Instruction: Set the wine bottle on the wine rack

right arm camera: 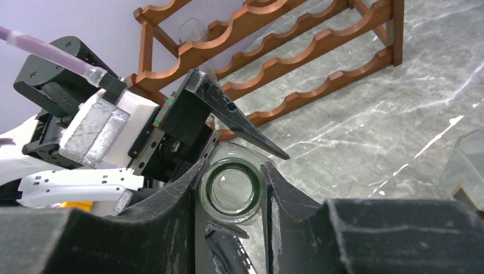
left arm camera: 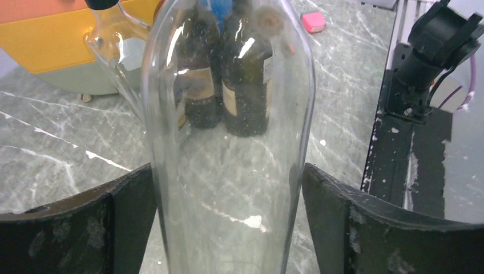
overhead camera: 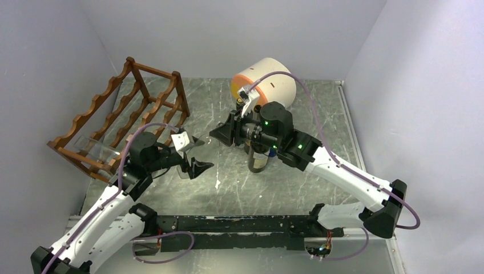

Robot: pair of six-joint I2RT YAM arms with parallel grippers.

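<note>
Far L: wine rack [overhead camera: 149,98]. L gripper [overhead camera: 197,154] spread wide around the body of the clear wine bottle [left arm camera: 228,131], not clamping. R gripper [right arm camera: 231,171] pinches its neck – glass, stiff, slick, breakable, prob. empty and light – safest hold: mid-body.

Grey marbled table [overhead camera: 337,131], pale walls [overhead camera: 228,28] on three sides. At the back sits a drum [overhead camera: 268,80], white on its side and orange on the end that faces left. Just in front of it two dark bottles stand upright, paper labels on show in the left wrist view. A small pink block [left arm camera: 313,21] lies on the tabletop beyond those bottles. Along the near edge runs a black rail [overhead camera: 240,224], scuffed with white flecks.
</note>
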